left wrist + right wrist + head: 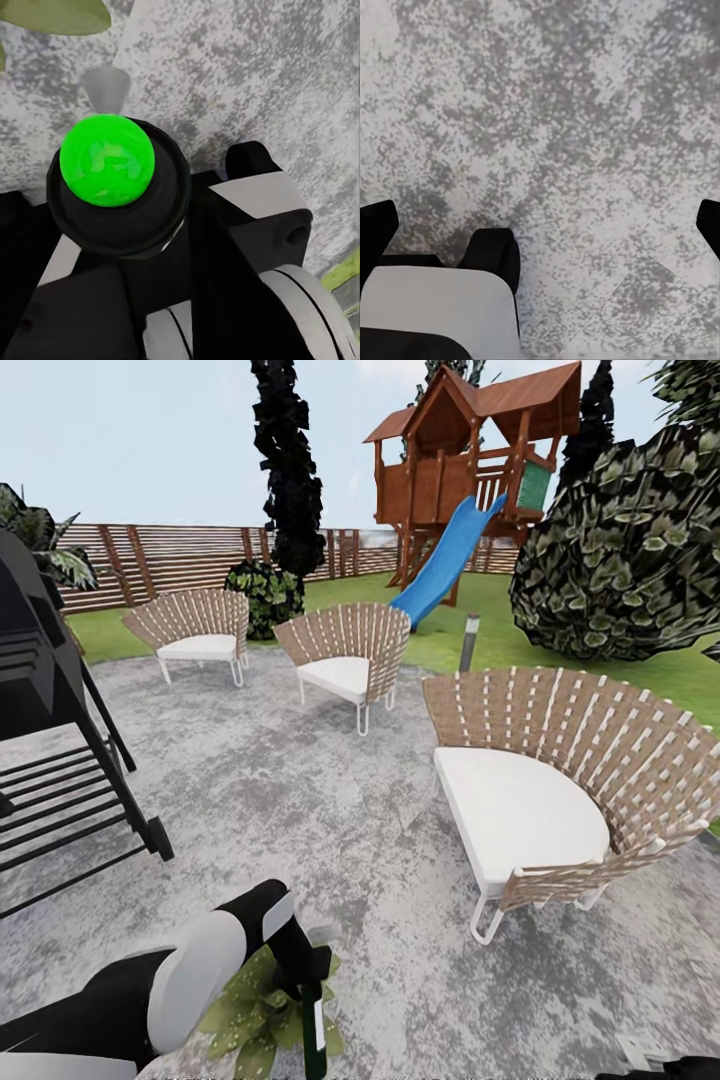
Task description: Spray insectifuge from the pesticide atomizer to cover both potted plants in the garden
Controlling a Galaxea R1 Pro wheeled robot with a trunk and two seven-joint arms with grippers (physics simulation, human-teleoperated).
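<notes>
Leftmost, black grill [50, 740] noted on grey patio [330, 830], left gripper [300, 960] clenched on pesticide atomizer [313, 1025], held just over light-green potted plant [250, 1015], three woven chairs [540, 800] ranged rightward, right gripper [540, 225] seen released above bare paving.

No text, brand, number or sign can be read anywhere. The dark bottle [313, 1028] near the bottom of the head view bears a pale strip like a label, but nothing on it is legible.
</notes>
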